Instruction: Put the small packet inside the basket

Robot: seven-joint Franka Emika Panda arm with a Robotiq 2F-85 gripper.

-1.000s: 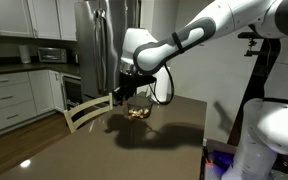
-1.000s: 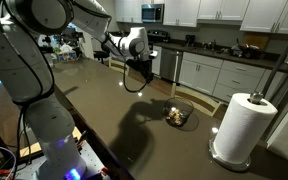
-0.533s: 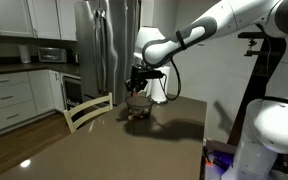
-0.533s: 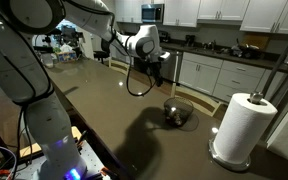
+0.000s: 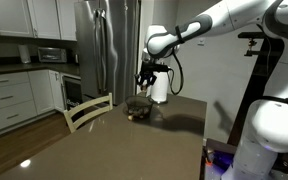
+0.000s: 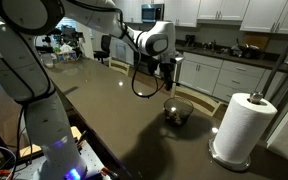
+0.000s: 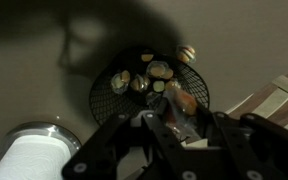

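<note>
In the wrist view my gripper [image 7: 179, 122] is shut on the small packet [image 7: 181, 101], a pale orange wrapper pinched between the fingers. Right below it is the basket [image 7: 106, 98], a dark round mesh bowl with several small light bits inside. In both exterior views the gripper [image 5: 144, 81] [image 6: 171, 78] hangs a little above the basket [image 5: 137, 109] [image 6: 178, 111] on the dark table. The packet is too small to make out in those views.
A white paper towel roll [image 6: 246, 124] stands on its holder beside the basket and also shows in the wrist view [image 7: 29, 160]. A pale wooden chair [image 5: 88, 110] stands at the table's edge. Kitchen cabinets and a fridge are behind.
The arm has swung across the table and risen. The gripper now hangs over the basket rather than beside it.
</note>
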